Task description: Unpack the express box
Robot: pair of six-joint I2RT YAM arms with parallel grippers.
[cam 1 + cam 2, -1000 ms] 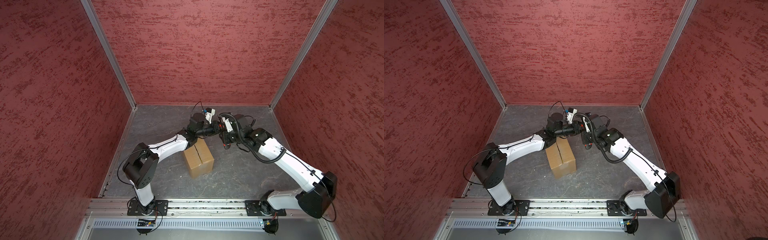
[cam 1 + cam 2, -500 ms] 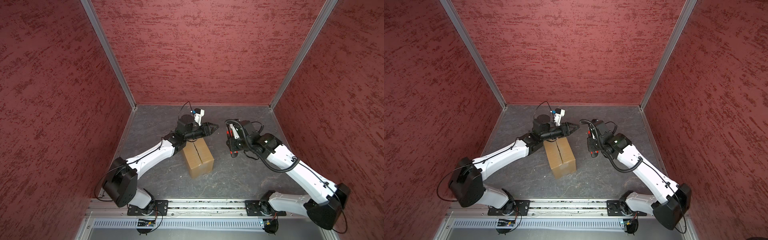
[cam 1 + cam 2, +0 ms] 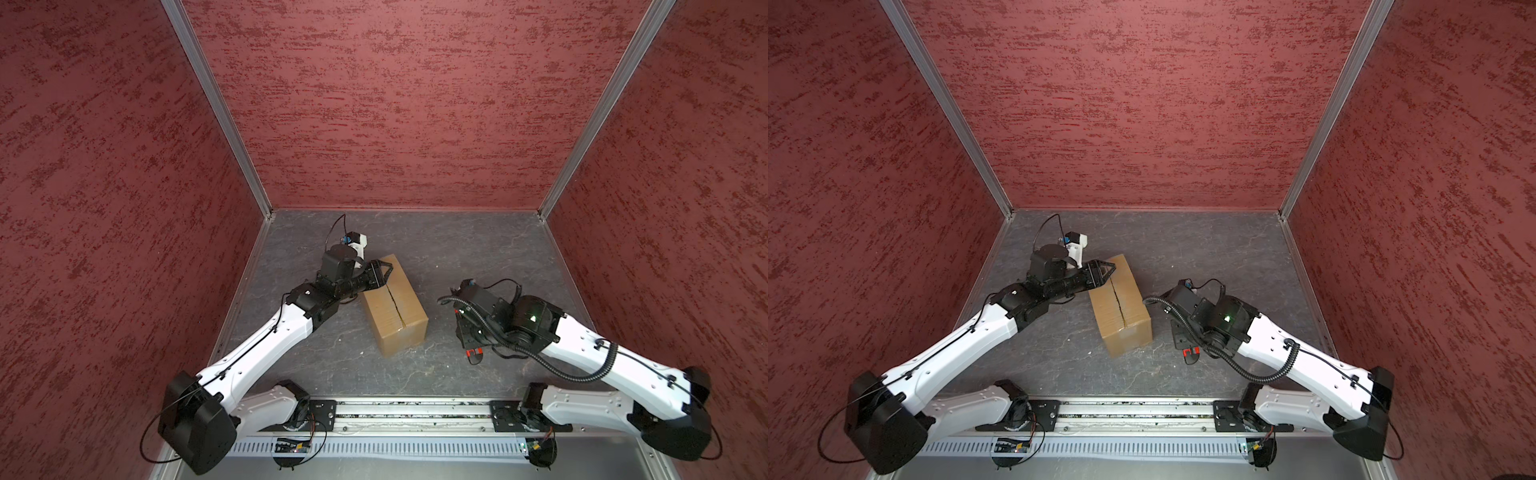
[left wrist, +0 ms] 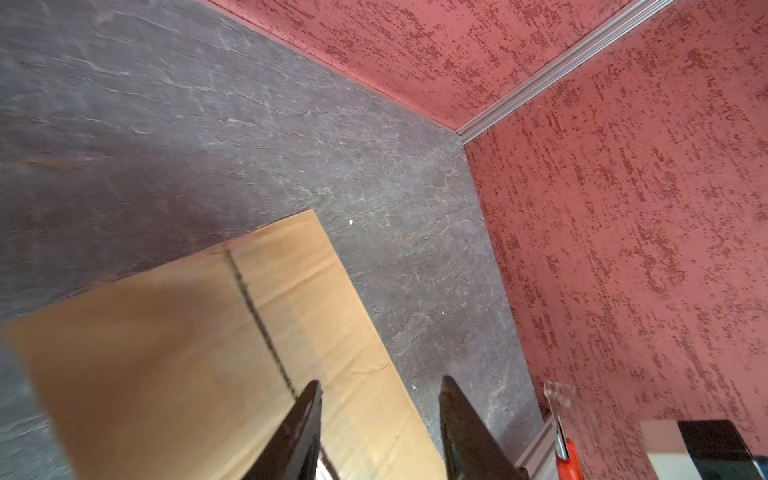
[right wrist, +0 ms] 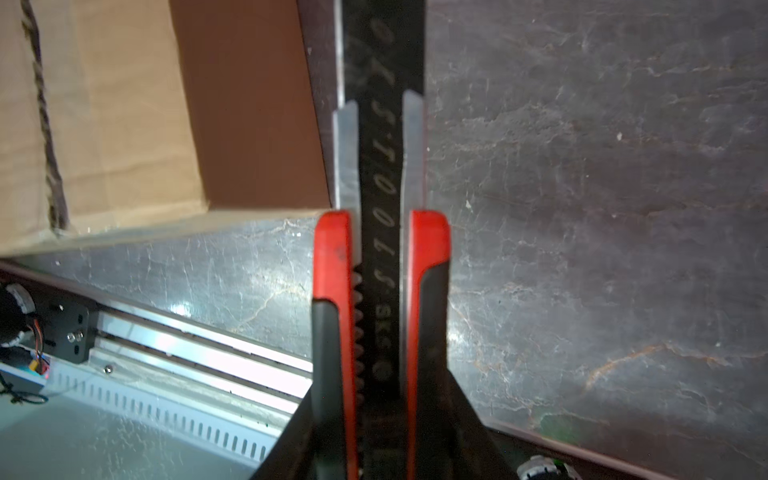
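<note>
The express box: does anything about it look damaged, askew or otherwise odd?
Yes. The centre seam on top of the express box is ragged and slightly gaping, as if slit, though the flaps lie flat. The box also sits turned at an angle to the table's edges.

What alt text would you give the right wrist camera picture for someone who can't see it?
A red-and-black utility knife, clamped between the right arm's black jaws, points its black blade out over a grey stone-look tabletop. Beside it stands the express box, brown cardboard with a ragged centre seam, and a metal base rail runs along the table edge.
</note>
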